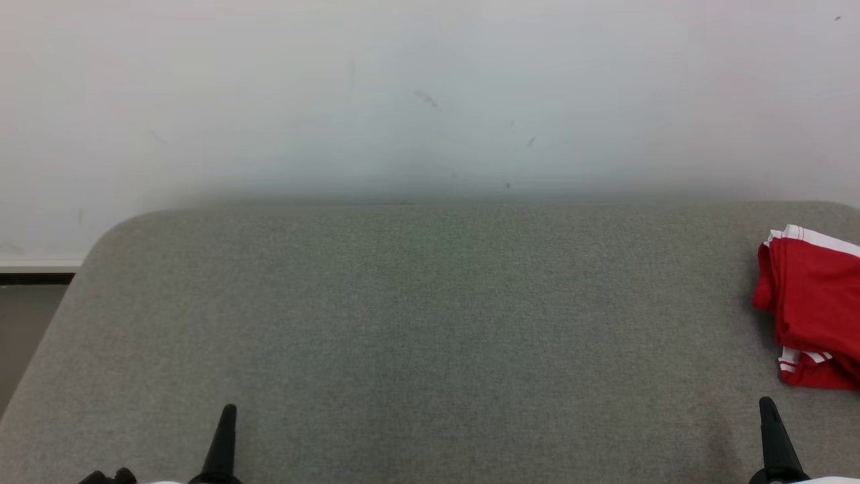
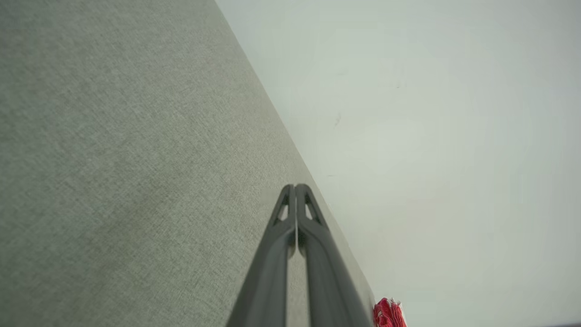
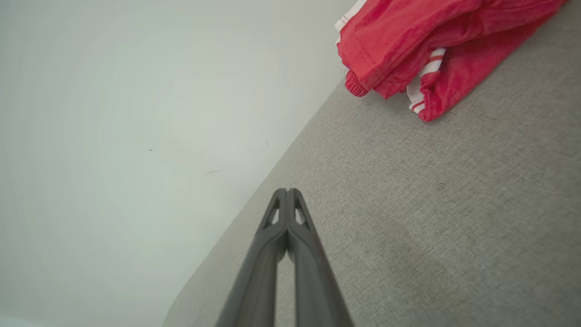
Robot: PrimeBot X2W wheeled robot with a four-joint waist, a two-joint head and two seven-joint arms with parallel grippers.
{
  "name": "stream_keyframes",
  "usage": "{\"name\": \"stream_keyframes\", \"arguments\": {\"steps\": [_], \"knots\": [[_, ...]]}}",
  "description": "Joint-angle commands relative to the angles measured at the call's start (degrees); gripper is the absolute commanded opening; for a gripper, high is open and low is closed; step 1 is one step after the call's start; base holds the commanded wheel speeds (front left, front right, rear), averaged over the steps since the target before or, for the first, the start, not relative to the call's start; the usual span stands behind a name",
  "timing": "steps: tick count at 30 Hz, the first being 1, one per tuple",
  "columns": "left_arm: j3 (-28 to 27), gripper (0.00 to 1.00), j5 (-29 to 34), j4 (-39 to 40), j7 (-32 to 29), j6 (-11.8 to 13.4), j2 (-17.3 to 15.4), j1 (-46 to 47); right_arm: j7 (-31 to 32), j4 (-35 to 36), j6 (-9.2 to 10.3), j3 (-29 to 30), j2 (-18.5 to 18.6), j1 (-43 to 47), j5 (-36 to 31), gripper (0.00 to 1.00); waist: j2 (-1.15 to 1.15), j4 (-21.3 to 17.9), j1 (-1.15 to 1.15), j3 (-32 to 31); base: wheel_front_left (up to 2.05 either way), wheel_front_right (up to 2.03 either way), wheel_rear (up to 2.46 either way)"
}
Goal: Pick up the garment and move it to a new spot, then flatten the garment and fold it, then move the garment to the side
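The garment (image 1: 813, 309) is red with white stripes and lies folded at the right edge of the grey fabric table (image 1: 430, 323), partly cut off by the picture's edge. It also appears in the right wrist view as the red garment (image 3: 422, 50), ahead and to the right of my right gripper (image 3: 287, 190), whose fingers are shut with nothing between them. In the head view my right gripper (image 1: 767, 402) stands at the lower right, just in front of the garment and apart from it. My left gripper (image 1: 229, 407) rests at the lower left, shut and empty. A sliver of the garment (image 2: 388, 313) shows at the lower right of the left wrist view.
A pale wall (image 1: 430, 94) rises directly behind the table's far edge. At the far left a dark strip (image 1: 37, 277) and floor show beyond the table's rounded corner. The grey table surface stretches bare between the two grippers.
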State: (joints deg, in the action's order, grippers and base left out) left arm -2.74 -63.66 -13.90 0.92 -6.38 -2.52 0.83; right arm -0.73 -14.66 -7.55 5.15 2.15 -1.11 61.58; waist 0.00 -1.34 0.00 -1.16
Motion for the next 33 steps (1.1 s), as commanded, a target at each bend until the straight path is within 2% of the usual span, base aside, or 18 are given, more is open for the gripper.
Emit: {"name": "stream_keyframes", "arguments": {"steps": [1,33], "knots": [[-0.3,0.0,-1.9,0.4,-0.4,-0.3,-0.4,1.1,0.3,0.7,0.06,0.2,0.7,-1.4,1.7,0.0,0.0,0.0,0.0,0.0,0.0,0.0,0.0],[-2.5,0.0,-17.7,0.1,-4.6,-0.8,-0.5,3.9,4.5,0.8,0.09,1.0,0.9,-3.8,18.9,0.0,0.0,0.7,0.0,0.7,0.0,0.0,0.0]]}}
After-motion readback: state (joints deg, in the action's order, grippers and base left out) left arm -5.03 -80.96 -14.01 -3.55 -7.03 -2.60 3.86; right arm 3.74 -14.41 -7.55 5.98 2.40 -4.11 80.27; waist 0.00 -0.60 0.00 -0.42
